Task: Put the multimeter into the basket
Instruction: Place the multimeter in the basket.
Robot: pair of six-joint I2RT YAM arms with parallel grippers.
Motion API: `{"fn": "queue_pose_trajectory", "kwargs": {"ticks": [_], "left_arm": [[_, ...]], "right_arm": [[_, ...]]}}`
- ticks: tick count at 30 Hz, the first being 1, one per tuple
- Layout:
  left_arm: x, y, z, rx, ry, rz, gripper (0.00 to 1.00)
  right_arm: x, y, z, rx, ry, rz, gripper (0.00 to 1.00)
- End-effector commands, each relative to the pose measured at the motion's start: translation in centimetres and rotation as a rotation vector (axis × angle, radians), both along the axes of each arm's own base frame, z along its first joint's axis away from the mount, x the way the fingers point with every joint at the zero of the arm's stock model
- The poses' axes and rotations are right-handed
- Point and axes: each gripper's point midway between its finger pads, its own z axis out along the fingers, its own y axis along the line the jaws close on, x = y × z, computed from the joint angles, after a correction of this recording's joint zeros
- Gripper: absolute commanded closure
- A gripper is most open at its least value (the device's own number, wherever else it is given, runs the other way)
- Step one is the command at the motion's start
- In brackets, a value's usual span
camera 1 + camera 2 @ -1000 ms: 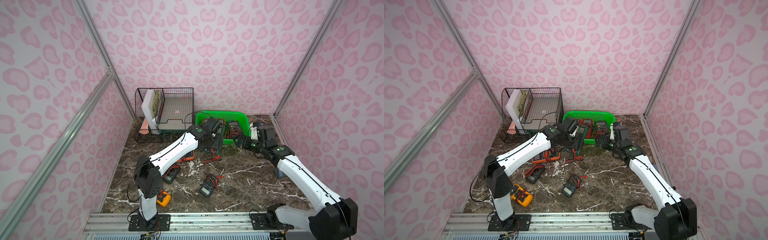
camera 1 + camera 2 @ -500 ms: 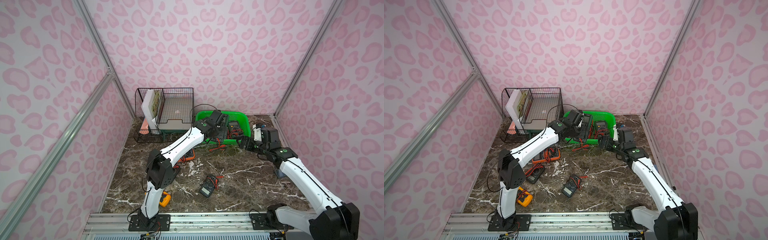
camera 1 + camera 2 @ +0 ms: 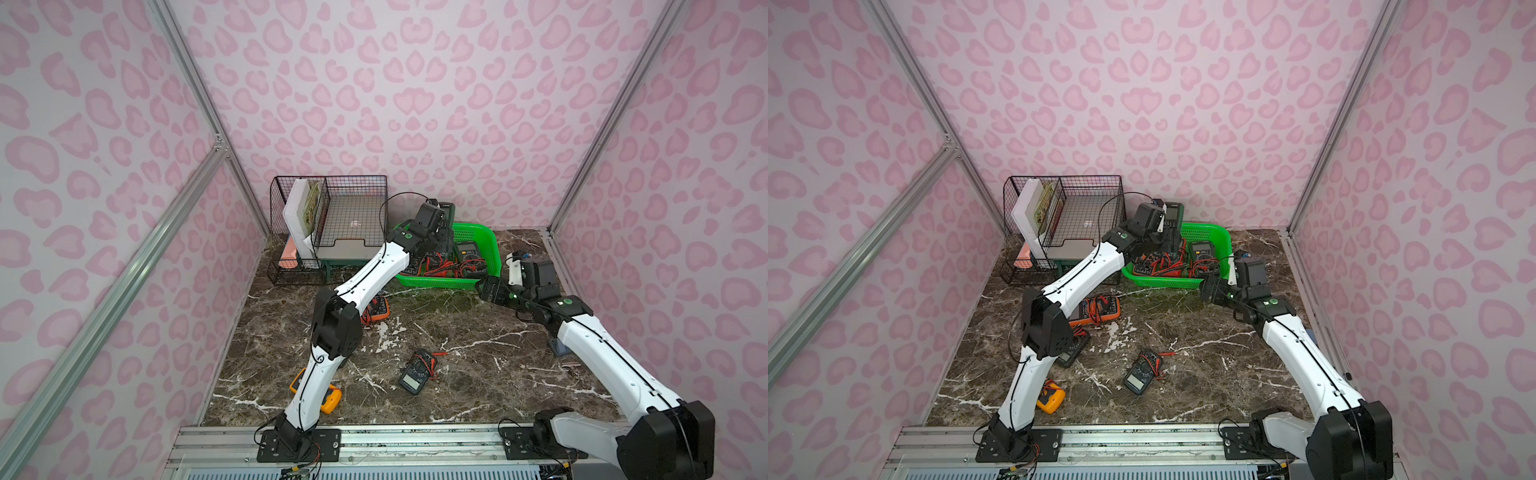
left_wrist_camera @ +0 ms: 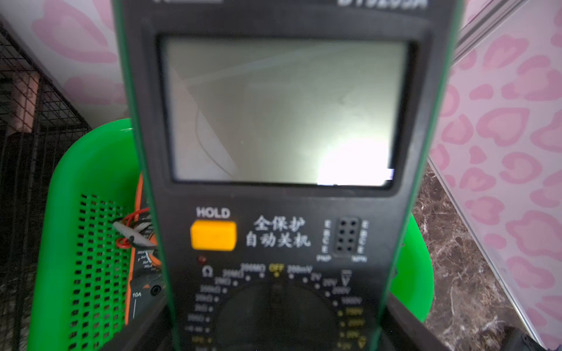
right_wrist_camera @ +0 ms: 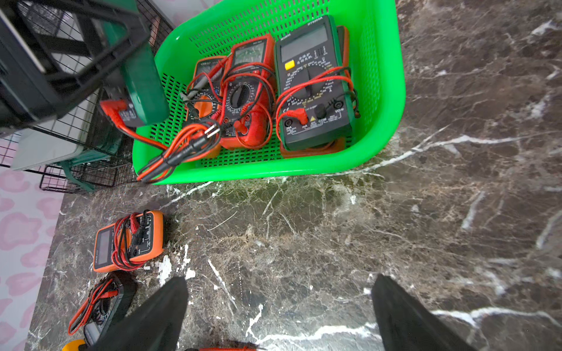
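My left gripper [image 3: 436, 235] is shut on a black multimeter with green edges [image 3: 447, 209], holding it upright above the middle of the green basket [image 3: 487, 241]. In the left wrist view the multimeter [image 4: 279, 121] fills the picture between the jaws, with the basket [image 4: 91, 170] behind it. Its red and black leads [image 5: 170, 152] trail over the basket's near rim [image 5: 389, 91]. My right gripper [image 5: 281, 304] stands open over bare table just in front of the basket's right end [image 3: 1221, 232], holding nothing.
Four multimeters lie in the basket: black-green [image 5: 313, 85], red [image 5: 246, 91], two orange [image 5: 206, 91]. On the table are an orange one [image 3: 376, 307], two black ones [image 3: 413, 376] and a yellow one [image 3: 328, 399]. A black wire organiser [image 3: 332, 224] stands left of the basket.
My left gripper has lifted the multimeter from in front of the basket up and back over its middle. The right arm drew back slightly to the right.
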Motion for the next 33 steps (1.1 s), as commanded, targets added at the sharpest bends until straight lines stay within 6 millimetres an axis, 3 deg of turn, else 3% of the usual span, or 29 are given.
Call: {"fn": "queue_pose_trajectory", "kwargs": {"ticks": [1,11,20,24,29,33], "left_arm": [[1.6,-1.2,1.6,-0.077,-0.074,-0.014,1.0],[3.5,-3.4,-2.3,-0.16,-0.025,-0.019,1.0],[2.3,-2.8,-7.6,-0.082,0.114,0.002,1.0],[1.6,-2.6,-9.5,-0.055,0.171,0.005,0.86],[0.9,-2.5,-10.7,-0.045,0.217,0.0,0.48],[0.6,-3.1,-10.7,-0.069,0.236,-0.018,0.28]], "right_arm": [[-0.2,-0.4,-0.8,-0.017,0.033,-0.018,0.01],[-0.1,-0.6,-1.6,-0.045,0.065,-0.011,0.01],[-0.2,-0.6,-2.1,-0.031,0.07,-0.018,0.01],[-0.3,-0.5,-2.3,-0.017,0.075,-0.021,0.01],[-0.3,-0.4,-2.3,-0.009,0.074,-0.018,0.01],[-0.3,-0.3,-2.3,-0.005,0.073,-0.016,0.01]]}}
